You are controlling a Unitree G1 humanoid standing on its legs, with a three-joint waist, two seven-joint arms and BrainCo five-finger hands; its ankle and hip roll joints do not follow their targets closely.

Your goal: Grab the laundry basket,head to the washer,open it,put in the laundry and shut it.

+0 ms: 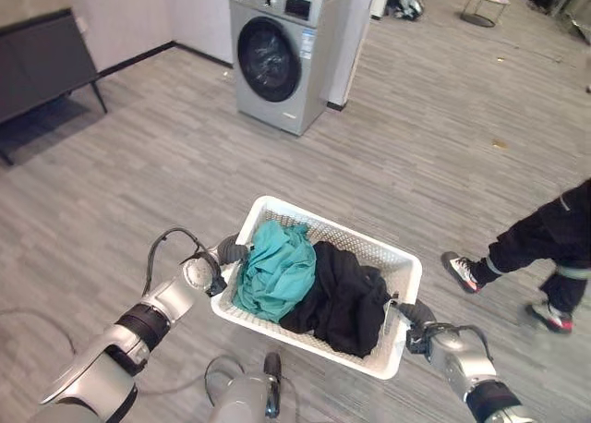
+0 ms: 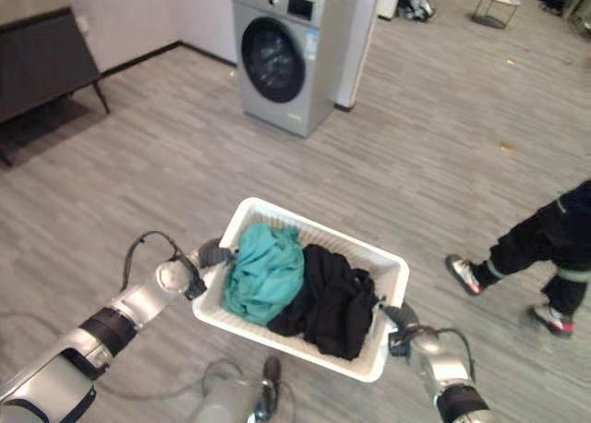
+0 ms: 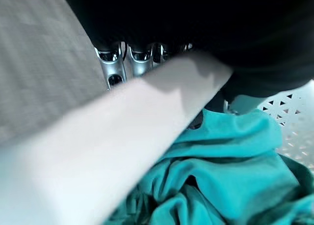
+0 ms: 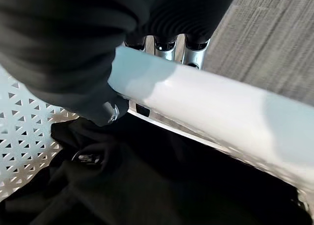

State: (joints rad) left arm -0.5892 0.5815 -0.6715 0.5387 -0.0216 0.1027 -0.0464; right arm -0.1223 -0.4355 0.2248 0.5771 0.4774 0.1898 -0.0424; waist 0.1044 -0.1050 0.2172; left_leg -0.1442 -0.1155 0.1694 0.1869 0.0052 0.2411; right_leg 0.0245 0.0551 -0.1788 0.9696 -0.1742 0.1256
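Observation:
I hold a white perforated laundry basket [image 1: 395, 257] off the floor between both hands. A teal garment [image 1: 275, 266] and a black garment [image 1: 343, 298] lie inside it. My left hand [image 1: 224, 254] is curled round the basket's left rim [image 3: 122, 131], fingers [image 3: 114, 63] under it. My right hand [image 1: 416, 317] is curled round the right rim [image 4: 216, 107], fingers [image 4: 165, 44] wrapped beneath. A grey front-loading washer [image 1: 277, 54] stands ahead against the wall, its round dark door [image 1: 268, 59] shut.
A person's legs and sneakers [image 1: 517, 266] stand on the right. A dark cabinet [image 1: 42, 63] sits at the far left. A small round table [image 1: 484, 0] stands at the far back right. Grey plank floor lies between me and the washer.

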